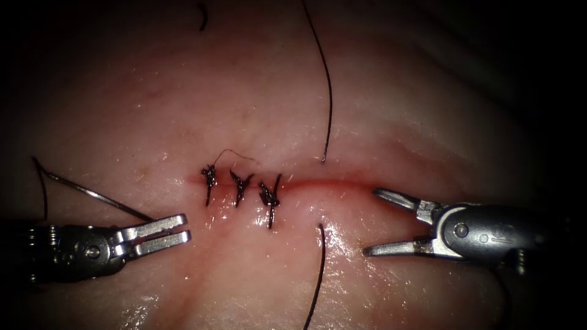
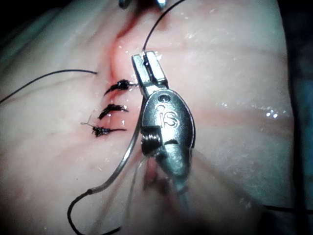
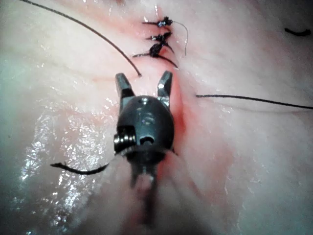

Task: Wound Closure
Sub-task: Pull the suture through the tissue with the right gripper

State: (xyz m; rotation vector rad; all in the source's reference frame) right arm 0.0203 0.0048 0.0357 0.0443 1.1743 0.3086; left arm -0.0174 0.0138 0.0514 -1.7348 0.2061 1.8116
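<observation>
My left tool [image 1: 183,231] lies left of the stitches, jaws shut on the curved needle [image 1: 98,197] toward its point end. The needle is out of the tissue [image 1: 379,98], and its tail trails thread at the far left. In the left wrist view the needle [image 2: 120,169] curves away beneath the left tool [image 2: 145,58]. My right tool [image 1: 372,221] rests at the cut's right end, jaws open and holding nothing, as the right wrist view [image 3: 144,81] confirms. The thread [image 1: 329,91] enters the tissue above the cut [image 1: 330,184] and comes out below it, right of three knotted stitches [image 1: 240,186].
A short cut piece of thread [image 1: 202,17] lies at the top of the tissue. A thin tail curls off the leftmost knot [image 1: 235,153]. Red fluid lines the cut. The lower thread run [image 1: 318,275] leaves the frame's bottom edge.
</observation>
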